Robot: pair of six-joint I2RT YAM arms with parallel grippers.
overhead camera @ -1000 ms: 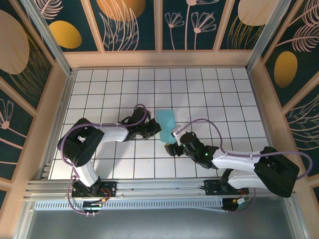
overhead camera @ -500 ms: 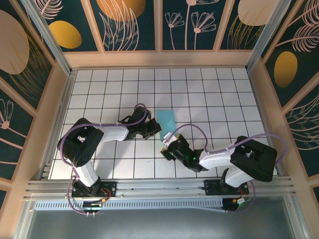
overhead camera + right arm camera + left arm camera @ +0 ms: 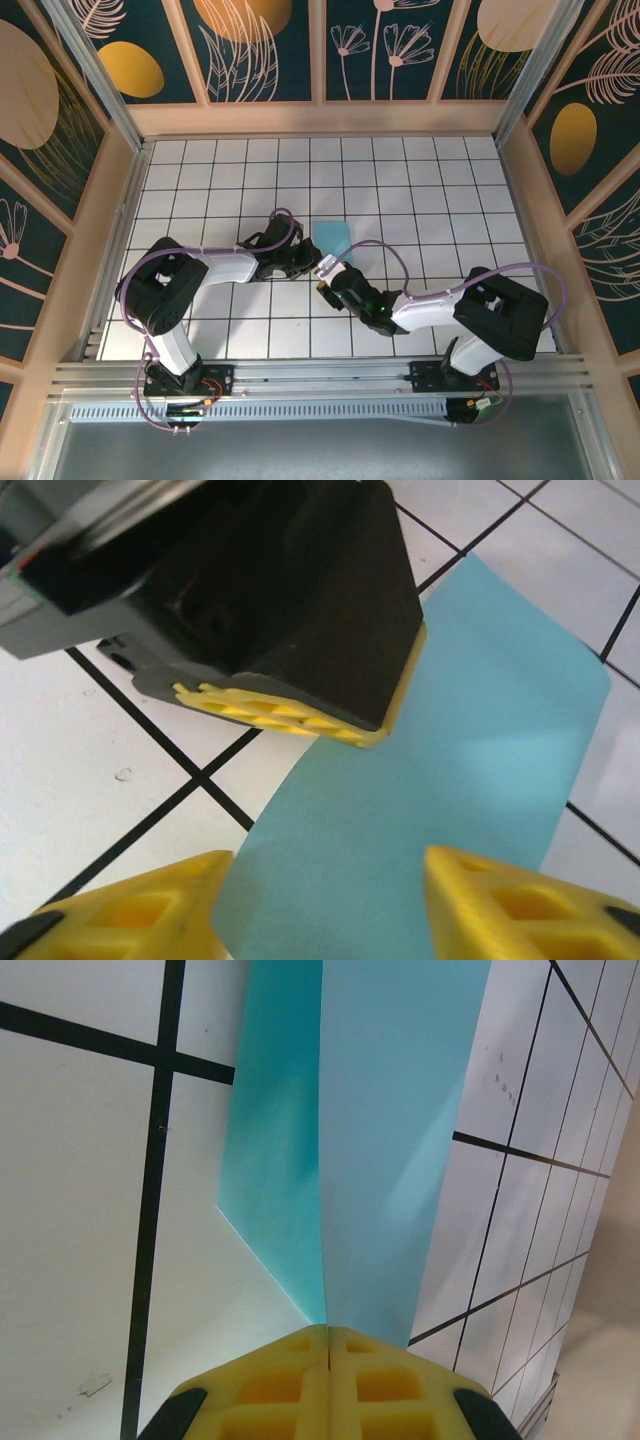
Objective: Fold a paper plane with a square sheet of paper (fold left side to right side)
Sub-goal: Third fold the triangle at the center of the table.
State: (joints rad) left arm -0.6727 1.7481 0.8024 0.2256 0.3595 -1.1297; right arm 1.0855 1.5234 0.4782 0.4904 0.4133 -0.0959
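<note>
**Folded cyan sheet at mid-surface, long axis near to far**

At left, jaws closed tight, yellow pads [image 3: 290,1380] meeting along one seam, tips touching the near-left edge of the square sheet of paper [image 3: 333,238]. Impossible to tell whether pinching that edge or only pressing it down onto the surface [image 3: 200,190].

From the left wrist, a sharp crease in the sheet [image 3: 390,1130] running straight away from that seam. Darker flap to the left of the crease, paler flap to the right.

From above, folded to a narrow strip in the middle of the white grid. Long axis near to far, far end leaning slightly left.

At right, jaws apart, one yellow finger [image 3: 130,905] to each side of the sheet's near end [image 3: 430,760], neither closed on it. Paper slightly curled rather than flat in the right wrist view, with the shut left tips resting on its edge just beyond.
</note>
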